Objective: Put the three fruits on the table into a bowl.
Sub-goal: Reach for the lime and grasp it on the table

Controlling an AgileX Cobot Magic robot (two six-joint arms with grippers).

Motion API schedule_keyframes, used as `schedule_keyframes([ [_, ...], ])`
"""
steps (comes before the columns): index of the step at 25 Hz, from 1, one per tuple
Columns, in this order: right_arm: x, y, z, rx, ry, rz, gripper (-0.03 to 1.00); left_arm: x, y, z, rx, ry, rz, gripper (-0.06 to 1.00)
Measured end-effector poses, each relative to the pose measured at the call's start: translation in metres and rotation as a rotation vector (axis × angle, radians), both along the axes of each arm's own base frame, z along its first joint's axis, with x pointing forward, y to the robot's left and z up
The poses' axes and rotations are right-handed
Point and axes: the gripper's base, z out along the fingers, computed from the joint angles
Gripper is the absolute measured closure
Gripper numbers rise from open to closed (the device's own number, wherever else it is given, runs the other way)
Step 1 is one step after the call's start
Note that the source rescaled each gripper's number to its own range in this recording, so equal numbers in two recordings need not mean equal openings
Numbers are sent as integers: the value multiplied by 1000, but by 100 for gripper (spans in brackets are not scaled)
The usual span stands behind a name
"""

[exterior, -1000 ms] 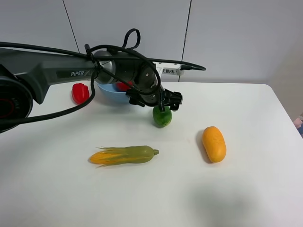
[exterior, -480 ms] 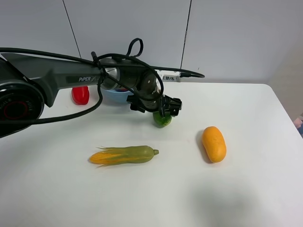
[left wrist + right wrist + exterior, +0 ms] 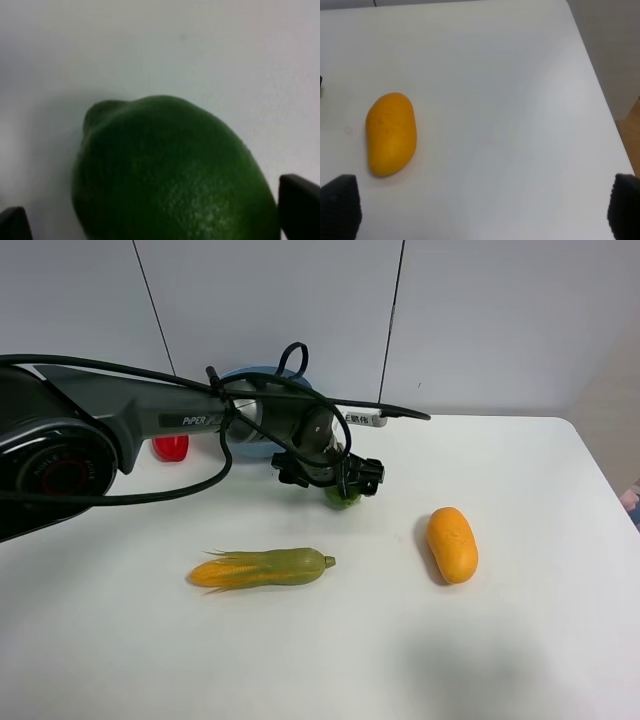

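The lime (image 3: 170, 170) rests on the table (image 3: 520, 640) near the bowl (image 3: 250, 448), on its mango side. The left gripper (image 3: 343, 483) hangs over it with its fingers spread on either side and a gap showing at one flank, so nothing is gripped. I judge the lime light and firm. Its rind is glossy and its shape rounded, so it is likely to roll or slip unless pinched across its widest middle. The right gripper (image 3: 482, 205) is spread wide and empty.

Count:
- One lime.
- One mango (image 3: 452, 544), well apart from the bowl.
- One bowl.
- One corn cob (image 3: 265, 567).
- One bell pepper (image 3: 172, 447), beside the bowl.
- No pomegranate in sight.
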Motion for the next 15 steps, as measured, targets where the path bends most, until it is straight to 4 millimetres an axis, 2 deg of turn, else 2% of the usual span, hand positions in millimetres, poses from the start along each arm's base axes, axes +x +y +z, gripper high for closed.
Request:
schedule_keyframes([
  [13,0,0,0,0,0,0,-3,1,-1,-10,-3,-5,-3,-4],
  [14,0,0,0,0,0,0,-3,2,-1,-10,-6,-8,-3,0],
  [15,0,0,0,0,0,0,-3,2,-2,-10,-8,-12,-5,11],
])
